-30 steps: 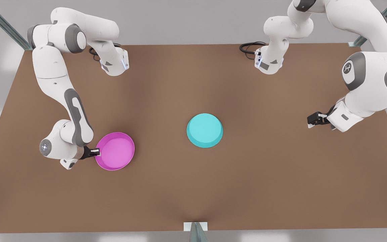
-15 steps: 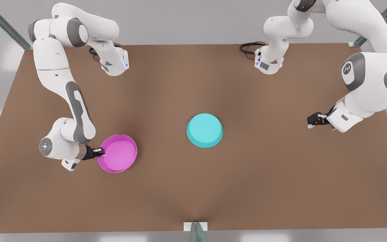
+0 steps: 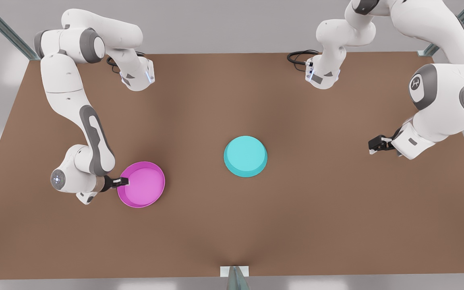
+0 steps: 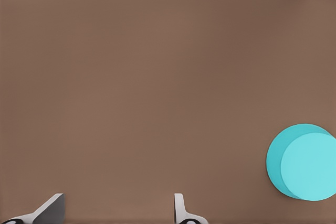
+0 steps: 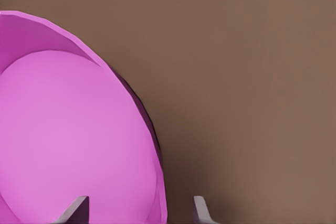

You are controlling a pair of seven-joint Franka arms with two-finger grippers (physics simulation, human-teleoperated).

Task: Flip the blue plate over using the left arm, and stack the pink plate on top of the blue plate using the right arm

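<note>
You're looking down on a plain brown tabletop [image 3: 232,225] — matte, evenly lit, softly shadowed at centre. Pale grey floor [image 3: 224,24] surrounds it. Metal frame struts [image 3: 2,28] angle off at 10, 2 and 6 o'clock.

Soft, even overhead light is falling on the desk [image 3: 232,225]; faint diffuse shadows are darkening its centre; no glare is showing.
</note>
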